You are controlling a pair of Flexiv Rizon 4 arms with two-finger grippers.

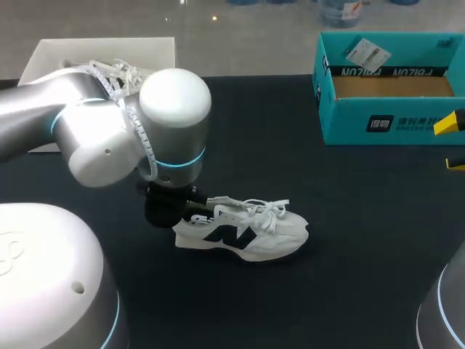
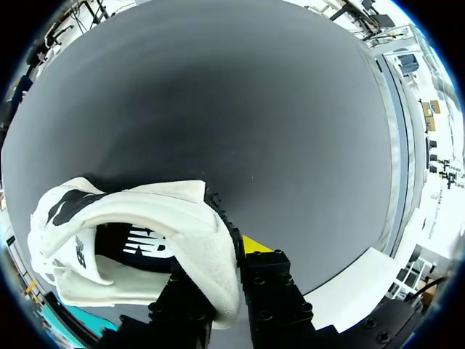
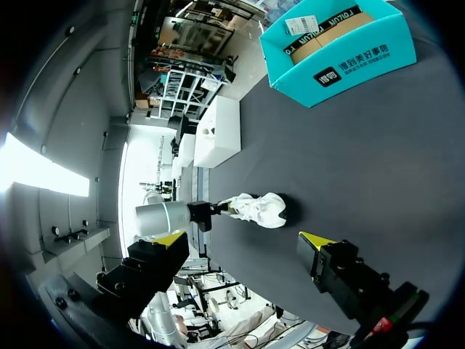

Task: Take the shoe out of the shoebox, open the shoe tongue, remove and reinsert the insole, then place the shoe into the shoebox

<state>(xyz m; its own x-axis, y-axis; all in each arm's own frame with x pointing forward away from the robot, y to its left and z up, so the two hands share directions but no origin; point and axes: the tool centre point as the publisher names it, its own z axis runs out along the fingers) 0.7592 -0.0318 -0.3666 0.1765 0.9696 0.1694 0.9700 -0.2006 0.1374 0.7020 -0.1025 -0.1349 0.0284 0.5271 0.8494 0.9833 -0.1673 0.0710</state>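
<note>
The left end effector (image 2: 222,282) is closed on the heel of the shoe (image 2: 156,218). In the left wrist view the white heel wall runs down between the two black fingers (image 2: 272,294), one finger pressing from inside the collar and the other from outside. Only one yellow tip shows, beside the heel. Ahead of the fingers the shoe opens out, with its dark inside and white print visible under the raised collar.

In the head view the same end effector (image 1: 176,206) sits at the back of the shoe (image 1: 247,231), and the left arm (image 1: 109,134) comes in from the left above it. The shoe stands on its sole near the middle of the dark counter (image 1: 349,240), heel at the end effector and toe pointing right. It is white with a dark side mark, and its laces lie loose on top.

The right end effector (image 3: 243,239) is open, its two yellow tips spread wide with nothing between them. It hangs above the counter, and the shoe (image 3: 259,209) lies ahead of it. In the head view only its yellow tips (image 1: 449,124) show, at the right edge.

The teal shoebox (image 1: 363,120) stands open at the far right of the counter, well apart from the shoe, with brown cardboard showing inside. A white box (image 1: 102,48) sits at the far left, with white laces (image 1: 120,71) showing beside the arm.
</note>
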